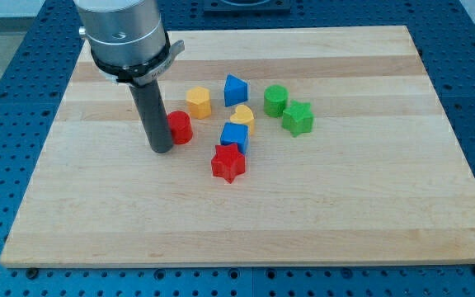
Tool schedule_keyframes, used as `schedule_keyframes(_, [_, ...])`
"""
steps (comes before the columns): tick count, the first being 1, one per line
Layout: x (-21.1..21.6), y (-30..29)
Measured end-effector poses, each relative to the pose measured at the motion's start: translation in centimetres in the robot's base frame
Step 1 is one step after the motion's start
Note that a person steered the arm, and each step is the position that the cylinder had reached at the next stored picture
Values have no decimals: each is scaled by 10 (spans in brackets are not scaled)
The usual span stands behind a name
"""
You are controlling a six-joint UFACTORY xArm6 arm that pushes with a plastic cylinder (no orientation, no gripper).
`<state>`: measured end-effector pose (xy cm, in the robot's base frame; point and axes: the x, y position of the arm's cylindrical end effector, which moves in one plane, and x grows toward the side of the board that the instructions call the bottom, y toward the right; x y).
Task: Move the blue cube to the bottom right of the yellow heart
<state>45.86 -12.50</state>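
Observation:
The blue cube (pixel 234 137) sits near the board's middle, just below the yellow heart (pixel 242 117) and touching it, slightly to its left. A red star (pixel 228 162) lies right below the blue cube, touching it. My tip (pixel 161 149) rests on the board to the left of these blocks, right beside a red cylinder (pixel 179 128), well left of the blue cube.
A yellow hexagon block (pixel 198 101) and a blue triangular block (pixel 235 90) lie above the heart. A green cylinder (pixel 275 100) and a green star (pixel 298 118) lie to its right. The wooden board (pixel 369 190) sits on a blue perforated table.

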Motion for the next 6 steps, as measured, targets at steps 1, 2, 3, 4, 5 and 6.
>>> schedule_keyframes(1, [2, 11])
schedule_keyframes(2, [3, 31])
schedule_keyframes(3, [6, 45])
schedule_keyframes(4, [12, 52])
schedule_keyframes(5, [12, 63])
schedule_keyframes(6, [12, 64])
